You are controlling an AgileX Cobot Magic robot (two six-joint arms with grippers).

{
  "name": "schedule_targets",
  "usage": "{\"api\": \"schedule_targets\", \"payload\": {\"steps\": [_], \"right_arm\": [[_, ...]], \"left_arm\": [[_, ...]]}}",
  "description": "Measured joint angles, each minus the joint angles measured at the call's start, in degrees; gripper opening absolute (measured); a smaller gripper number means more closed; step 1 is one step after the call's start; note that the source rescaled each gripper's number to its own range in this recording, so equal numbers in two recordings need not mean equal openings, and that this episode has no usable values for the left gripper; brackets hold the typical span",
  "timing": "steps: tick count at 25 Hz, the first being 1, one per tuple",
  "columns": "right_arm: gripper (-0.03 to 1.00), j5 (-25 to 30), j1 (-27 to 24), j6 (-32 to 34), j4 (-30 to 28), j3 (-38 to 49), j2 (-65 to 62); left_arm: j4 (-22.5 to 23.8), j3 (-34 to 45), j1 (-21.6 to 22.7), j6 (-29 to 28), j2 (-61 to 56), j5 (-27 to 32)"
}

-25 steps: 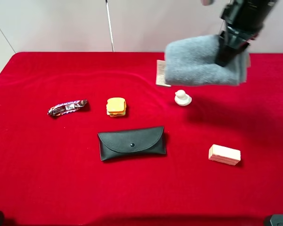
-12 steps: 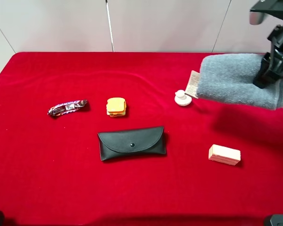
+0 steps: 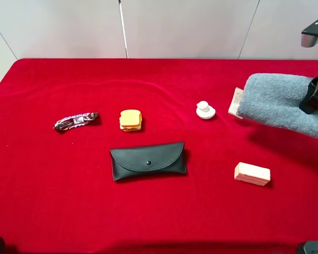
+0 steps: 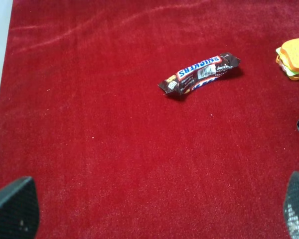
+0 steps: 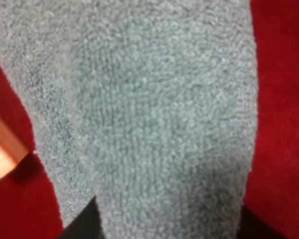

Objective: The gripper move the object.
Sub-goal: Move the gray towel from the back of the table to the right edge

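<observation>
The whole red table (image 3: 42, 211) is viewed downward from high up; the chocolate bar (image 4: 199, 73) ahead of the left gripper (image 4: 154, 211) is shared with the left wrist view, the towel (image 5: 154, 109), filling the right wrist view at close range, likewise.

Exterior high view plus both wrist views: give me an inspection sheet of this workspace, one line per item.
Surface: red cloth table, faint creases near the back, no spills.
Job's things: grey towel hangs in the right gripper at the table's right side, tan tag on its left end, shadow beneath.
Clutter: Snickers bar, toy sandwich, black pouch, small white knob, pink block, all lying apart.
Grippers: right gripper shut on the towel; left gripper open, holding nothing, above bare cloth.
Cables: nothing seen.
Surroundings: pale wall panels behind the table.
</observation>
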Motion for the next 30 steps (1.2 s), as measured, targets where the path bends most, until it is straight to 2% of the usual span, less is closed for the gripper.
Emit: {"api": "schedule_targets", "payload": {"steps": [9, 20, 25, 30], "right_arm": [[0.0, -8.11, -4.87, 0.0, 0.16, 3.56, 0.0], [0.0, -14.04, -11.64, 0.0, 0.16, 7.59, 0.0], [0.0, -15.62, -12.27, 0.0, 0.67, 8.06, 0.96], [0.0, -16.53, -12.27, 0.0, 4.4, 8.06, 5.95]], "left_arm": [[0.0, 0.0, 0.0, 0.0, 0.0, 0.0], [0.0, 0.0, 0.0, 0.0, 0.0, 0.0], [0.0, 0.0, 0.0, 0.0, 0.0, 0.0], [0.0, 0.0, 0.0, 0.0, 0.0, 0.0]]}}
